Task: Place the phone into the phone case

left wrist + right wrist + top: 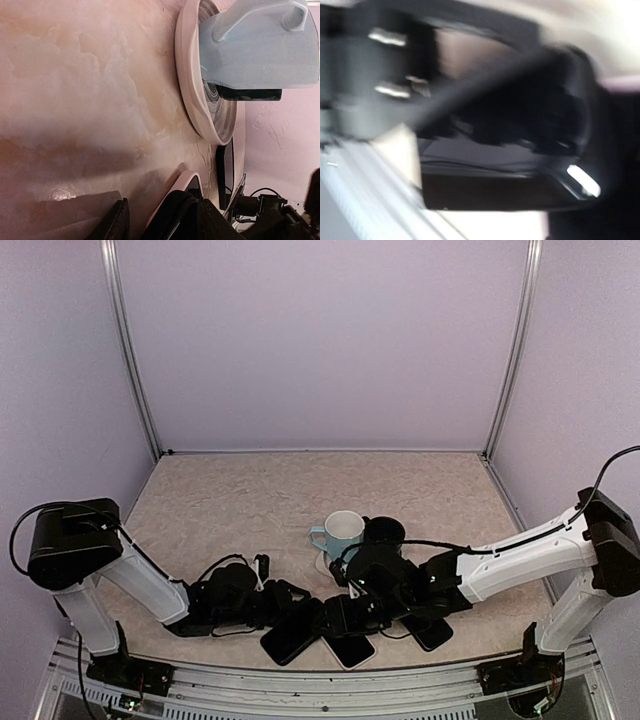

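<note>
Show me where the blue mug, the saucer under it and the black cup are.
blue mug (260, 55), left wrist view, on its side wall beside the handle.
saucer (190, 95), left wrist view, on its pale outer rim.
black cup (384, 532), top view, on its dark opening.

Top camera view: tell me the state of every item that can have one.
mug: upright on its plate
black cup: upright
left phone: flat, screen dark
middle phone: flat, screen dark
right phone: flat, screen dark
left gripper: jaws partly apart; grip unclear
right gripper: too blurred to tell
</note>
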Controlling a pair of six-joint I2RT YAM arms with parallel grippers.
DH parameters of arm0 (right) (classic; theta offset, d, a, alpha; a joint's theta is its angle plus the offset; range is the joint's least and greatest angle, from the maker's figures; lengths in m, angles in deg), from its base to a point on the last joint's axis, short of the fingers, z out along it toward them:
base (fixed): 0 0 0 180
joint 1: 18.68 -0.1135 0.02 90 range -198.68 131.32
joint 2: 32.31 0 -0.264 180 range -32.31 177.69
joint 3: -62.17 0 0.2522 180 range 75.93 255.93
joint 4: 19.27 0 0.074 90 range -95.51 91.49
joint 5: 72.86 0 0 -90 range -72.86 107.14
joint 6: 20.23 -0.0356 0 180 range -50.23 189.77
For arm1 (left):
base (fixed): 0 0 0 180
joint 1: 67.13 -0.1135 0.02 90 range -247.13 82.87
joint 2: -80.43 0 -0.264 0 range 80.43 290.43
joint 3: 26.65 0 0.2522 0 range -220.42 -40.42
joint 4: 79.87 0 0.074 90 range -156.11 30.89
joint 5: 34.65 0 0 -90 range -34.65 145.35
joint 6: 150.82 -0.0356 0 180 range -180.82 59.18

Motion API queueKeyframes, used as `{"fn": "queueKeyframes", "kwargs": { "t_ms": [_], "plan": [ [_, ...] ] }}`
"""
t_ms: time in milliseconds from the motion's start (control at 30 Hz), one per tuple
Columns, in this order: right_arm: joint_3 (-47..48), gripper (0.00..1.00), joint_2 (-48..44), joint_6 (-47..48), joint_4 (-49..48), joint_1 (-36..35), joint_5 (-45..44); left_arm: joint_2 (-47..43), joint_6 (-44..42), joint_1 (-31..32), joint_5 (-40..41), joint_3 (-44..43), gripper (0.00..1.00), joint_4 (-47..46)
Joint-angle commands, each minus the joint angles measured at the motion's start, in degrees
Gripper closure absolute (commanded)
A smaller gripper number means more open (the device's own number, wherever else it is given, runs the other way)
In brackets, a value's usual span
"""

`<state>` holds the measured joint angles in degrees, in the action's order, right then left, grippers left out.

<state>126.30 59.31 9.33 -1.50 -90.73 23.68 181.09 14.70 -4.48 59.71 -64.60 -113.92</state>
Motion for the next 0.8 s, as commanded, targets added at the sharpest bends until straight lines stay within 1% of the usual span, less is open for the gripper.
{"fn": "queueKeyframes", "kwargs": {
  "t_ms": [0, 100, 200, 333, 500, 600, 667, 767],
  "plan": [
    [-3.9, 0.38, 1.6, -9.7, -6.9, -1.0, -1.0, 1.5, -1.2, 1.2, -1.0, 0.1, 0.53, 9.7],
    [-4.4, 0.35, 4.0, -12.5, -8.6, -1.1, -1.4, 1.6, -1.0, 1.5, -0.8, 0.5, 0.53, 9.2],
    [-5.9, 0.35, 5.4, -14.7, -13.1, -1.1, -0.7, 1.3, -0.7, 1.6, -0.4, 1.2, 0.53, 8.9],
    [-5.4, 0.34, 5.9, -15.8, -12.7, -0.9, -4.3, 0.5, -0.8, 1.6, -0.3, 1.9, 0.54, 8.4],
    [-7.2, 0.33, 6.7, -18.0, -15.6, 0.0, -6.1, 0.1, -0.5, 1.6, -0.7, 2.8, 0.59, 7.4],
    [-7.0, 0.33, 8.2, -18.3, -19.0, 0.9, -5.9, 0.1, -0.2, 1.6, -0.8, 3.4, 0.65, 6.4],
    [-5.8, 0.32, 9.1, -17.8, -21.0, 1.7, -6.1, 0.3, 0.4, 1.5, -1.1, 4.0, 0.66, 5.5],
    [-1.2, 0.33, 10.9, -14.1, -19.4, 3.5, -8.1, 0.1, 2.3, 1.1, -0.6, 6.0, 0.66, 4.8]
  ]
}}
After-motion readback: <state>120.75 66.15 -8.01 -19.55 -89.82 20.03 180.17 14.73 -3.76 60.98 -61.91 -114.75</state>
